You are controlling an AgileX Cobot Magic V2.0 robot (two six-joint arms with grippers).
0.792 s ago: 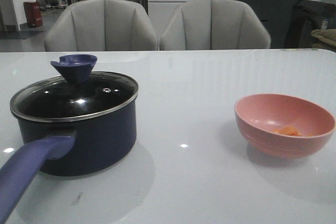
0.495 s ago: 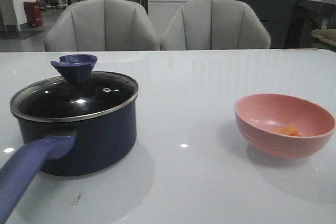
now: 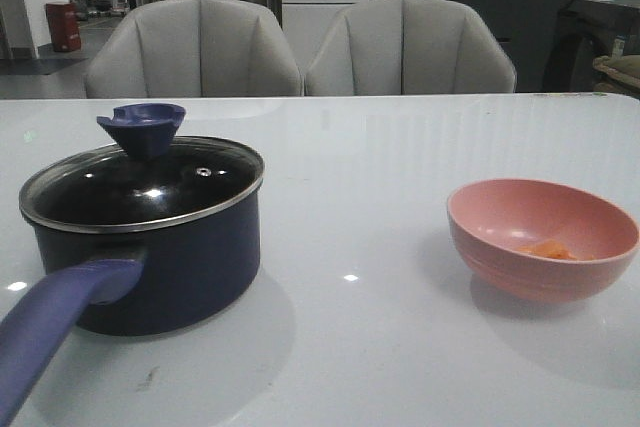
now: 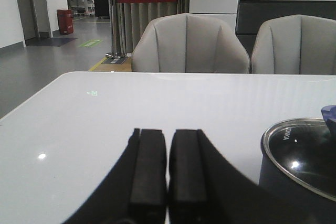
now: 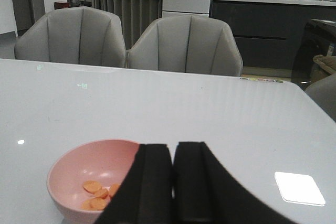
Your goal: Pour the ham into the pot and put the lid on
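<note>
Two claws, neither holding anything: the left claw (image 4: 168, 174) has its pads almost together just beside the pot (image 3: 150, 247), and the right claw (image 5: 173, 182) is likewise almost closed and empty above the near rim of the pink bowl (image 5: 68, 182). The ham (image 5: 94, 192) lies in that bowl, well apart from the pot across the white surface (image 3: 380, 167). The lid (image 3: 140, 182) sits on the pot, so apparently nothing is done: uncovering, pouring and re-covering all remain.

Right gripper (image 5: 172, 182) almost closed, empty, above white table (image 5: 210, 119); ham (image 5: 94, 195) in pink bowl (image 5: 68, 174)
</note>
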